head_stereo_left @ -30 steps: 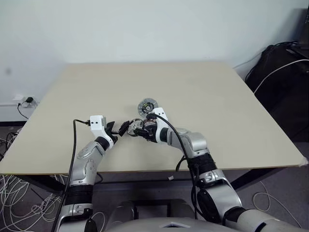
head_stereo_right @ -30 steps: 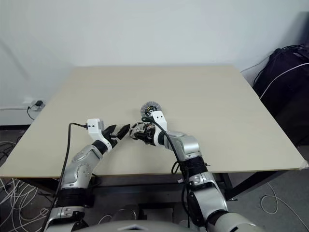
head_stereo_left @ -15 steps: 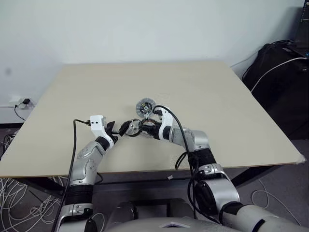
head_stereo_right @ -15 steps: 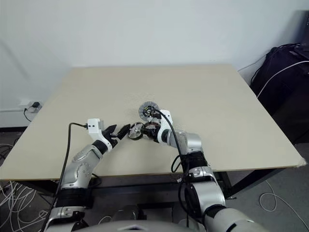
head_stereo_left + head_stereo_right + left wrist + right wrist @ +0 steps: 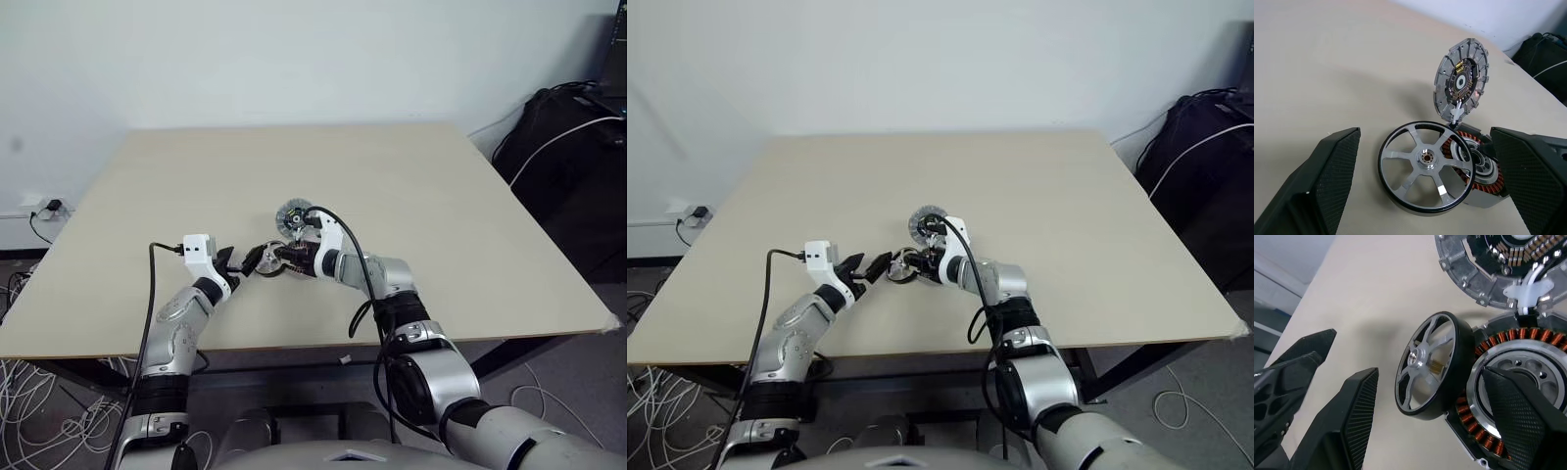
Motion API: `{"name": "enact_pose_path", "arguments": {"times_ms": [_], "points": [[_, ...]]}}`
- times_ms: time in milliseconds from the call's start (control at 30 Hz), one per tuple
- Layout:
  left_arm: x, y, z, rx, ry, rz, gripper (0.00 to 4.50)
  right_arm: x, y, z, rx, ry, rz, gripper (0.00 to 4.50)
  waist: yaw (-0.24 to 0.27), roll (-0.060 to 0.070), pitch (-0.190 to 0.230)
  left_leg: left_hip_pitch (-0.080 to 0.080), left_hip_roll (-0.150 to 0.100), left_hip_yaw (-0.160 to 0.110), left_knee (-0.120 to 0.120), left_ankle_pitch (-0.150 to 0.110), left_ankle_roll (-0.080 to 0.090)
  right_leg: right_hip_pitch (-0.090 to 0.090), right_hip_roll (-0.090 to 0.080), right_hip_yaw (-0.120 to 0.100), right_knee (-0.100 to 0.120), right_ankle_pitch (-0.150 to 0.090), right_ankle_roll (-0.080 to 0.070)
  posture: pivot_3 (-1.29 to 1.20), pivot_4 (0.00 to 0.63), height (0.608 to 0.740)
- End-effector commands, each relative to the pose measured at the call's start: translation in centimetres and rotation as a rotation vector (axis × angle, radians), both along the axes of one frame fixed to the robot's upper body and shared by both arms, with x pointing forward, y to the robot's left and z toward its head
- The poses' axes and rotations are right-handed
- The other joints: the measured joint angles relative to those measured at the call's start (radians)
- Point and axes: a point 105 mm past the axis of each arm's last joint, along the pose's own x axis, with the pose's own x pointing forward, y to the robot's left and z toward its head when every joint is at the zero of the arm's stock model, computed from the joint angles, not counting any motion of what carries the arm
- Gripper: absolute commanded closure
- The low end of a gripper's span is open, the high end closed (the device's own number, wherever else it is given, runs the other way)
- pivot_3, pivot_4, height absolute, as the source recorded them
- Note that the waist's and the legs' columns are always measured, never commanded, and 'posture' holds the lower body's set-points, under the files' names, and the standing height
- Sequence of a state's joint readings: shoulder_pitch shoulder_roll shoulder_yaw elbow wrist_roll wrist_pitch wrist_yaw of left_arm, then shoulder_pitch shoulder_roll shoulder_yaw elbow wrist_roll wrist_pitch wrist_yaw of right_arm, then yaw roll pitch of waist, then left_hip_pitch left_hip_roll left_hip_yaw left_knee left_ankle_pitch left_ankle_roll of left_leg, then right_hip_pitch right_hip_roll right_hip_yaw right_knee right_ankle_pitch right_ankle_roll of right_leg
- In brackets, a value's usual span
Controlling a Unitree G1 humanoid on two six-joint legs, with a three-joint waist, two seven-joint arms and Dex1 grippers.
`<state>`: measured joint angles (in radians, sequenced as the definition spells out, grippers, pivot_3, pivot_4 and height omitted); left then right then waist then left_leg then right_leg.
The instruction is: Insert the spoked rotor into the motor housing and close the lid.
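We found the spoked rotor [image 5: 1425,174] lying half on, half off the motor housing [image 5: 1478,167]: one side of its dark rim rested on the copper windings, the other on the table [image 5: 411,186], so it sat tilted and off centre, not seated in the bore. The lid [image 5: 1461,79] stood propped up just behind the housing, its ribbed inner face and circuit board showing, tied to the housing by a pale lead. All three sat together near the middle of the table's width, closer to the near edge than to the far one.

What had changed over the last second was mostly our right arm. In the head views it had moved only a little, the right gripper [image 5: 913,262] shifting slightly and turning a little while staying at the housing. In the right wrist view its jaws were spread with nothing between the pads, one finger lying over the housing's far side and the other on the bare table beyond the rotor. The rotor itself did not appear to have shifted.

Our left gripper [image 5: 243,262] had stayed where it was, jaws fully spread and empty, one finger on each side of the rotor and housing in its wrist view.

We judged the insertion still undone: the rotor needed nudging sideways until it centred and dropped flat. Only then could the lid fold down.
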<state>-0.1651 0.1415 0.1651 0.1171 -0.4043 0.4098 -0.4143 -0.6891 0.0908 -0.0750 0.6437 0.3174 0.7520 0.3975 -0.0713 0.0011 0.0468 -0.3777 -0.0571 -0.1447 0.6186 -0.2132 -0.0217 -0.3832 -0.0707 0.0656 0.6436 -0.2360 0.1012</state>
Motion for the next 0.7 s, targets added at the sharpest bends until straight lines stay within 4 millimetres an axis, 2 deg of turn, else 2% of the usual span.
{"name": "enact_pose_path", "arguments": {"times_ms": [33,700], "points": [[0.3,-0.1,1.7,-0.001,-0.063,-0.005,0.00,0.8,0.7,1.5,0.017,-0.056,0.014,0.85,-0.001,0.000,0.000,0.000,0.000,0.000,0.000,0.000,0.000,0.000,0.000,0.000,0.000,0.000,0.000,0.00,0.000,0.740],[0.3,0.0,1.8,-0.006,-0.064,-0.007,0.00,0.3,1.8,0.8,0.012,-0.043,0.053,0.85,-0.007,0.000,0.000,0.000,0.000,0.000,0.000,0.000,0.000,0.000,0.000,0.000,0.000,0.000,0.000,0.00,0.000,0.740]]}}
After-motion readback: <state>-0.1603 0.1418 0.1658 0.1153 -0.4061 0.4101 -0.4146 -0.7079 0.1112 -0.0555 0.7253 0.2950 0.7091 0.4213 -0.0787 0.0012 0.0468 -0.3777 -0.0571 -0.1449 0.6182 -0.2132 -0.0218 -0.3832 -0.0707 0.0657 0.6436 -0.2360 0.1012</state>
